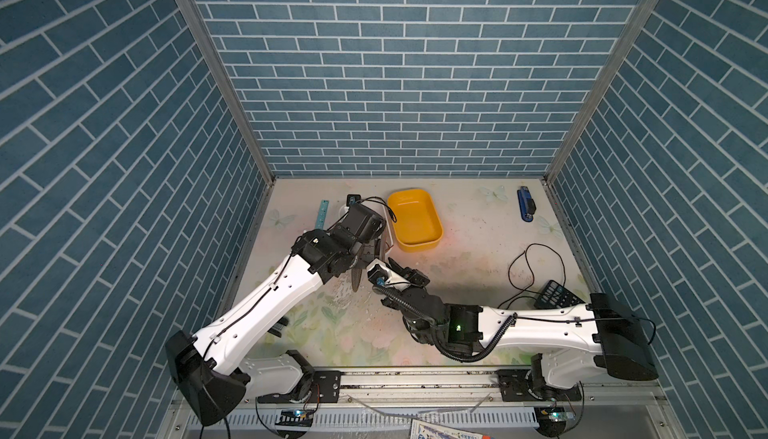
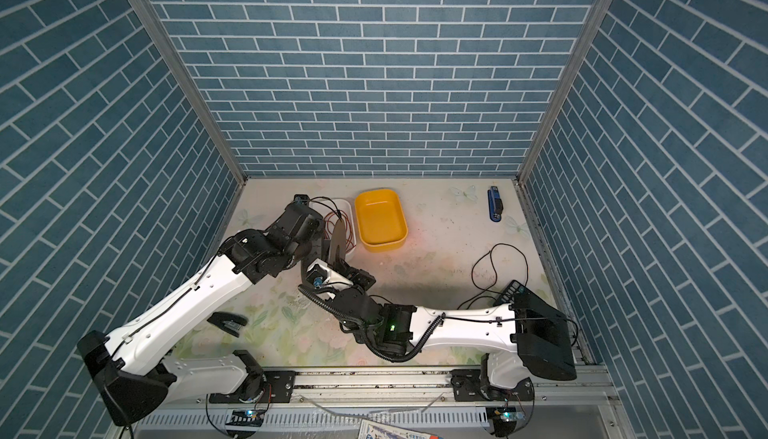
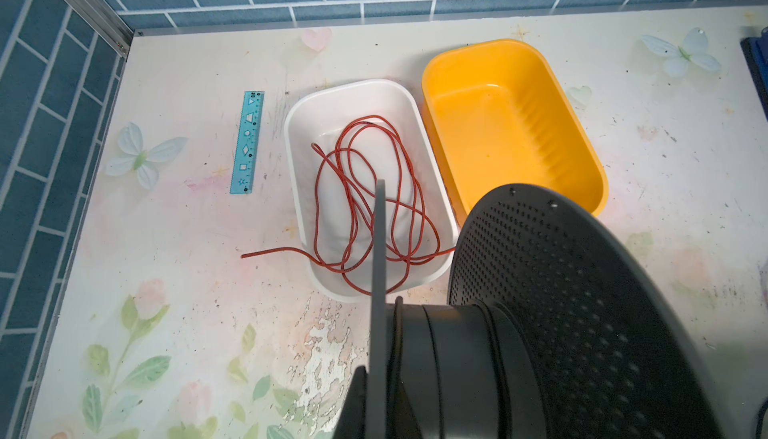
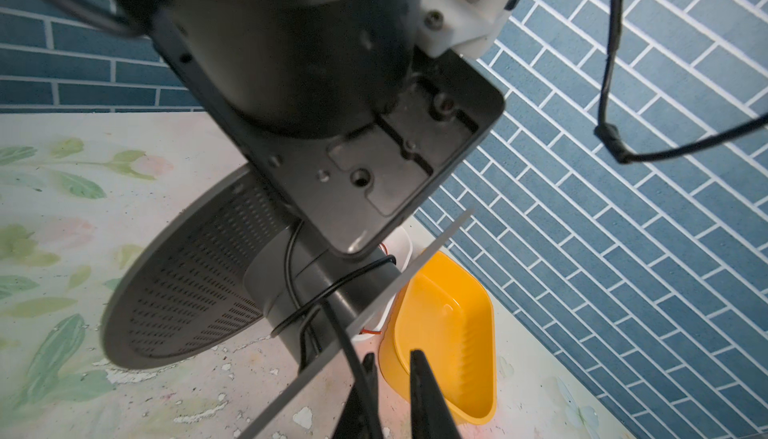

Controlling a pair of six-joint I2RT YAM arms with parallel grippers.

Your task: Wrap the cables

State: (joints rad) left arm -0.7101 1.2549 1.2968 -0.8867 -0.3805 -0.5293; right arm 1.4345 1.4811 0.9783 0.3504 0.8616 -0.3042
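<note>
1. Right wrist view: your right hand (image 4: 392, 358) had its jaws a little apart. The yellow tub (image 4: 449, 333) showed through the gap and nothing was pinched between them.
2. The black cable (image 4: 287, 266) was wound a couple of turns round the hub of the black spool (image 4: 187, 275). One strand ran down off the hub alongside the outer face of one right finger (image 4: 368, 374). Couldn't tell whether it was touching.
3. Left wrist view: your left hand (image 3: 376, 412) was clenched on the spool's thin flange, seen edge-on. The big perforated flange sat on the other side of the hub.
4. You had the spool near the white tub (image 3: 307, 117). Couldn't tell whether its rim touched the surface (image 1: 469, 225).
5. The white tub held a loose tangle of red wire (image 3: 361, 192), with one end trailing out over the rim onto the surface.
6. In both top views the rest of the cable lay in loose loops (image 1: 542, 244) on the right side of the surface. It was just beside the calculator (image 1: 555, 293) and well apart from the spool.
7. The yellow tub sat just beside the white tub. The blue ruler (image 1: 322, 212) lay on the white tub's other side. The blue stapler (image 1: 525, 204) lay near the far right corner.
</note>
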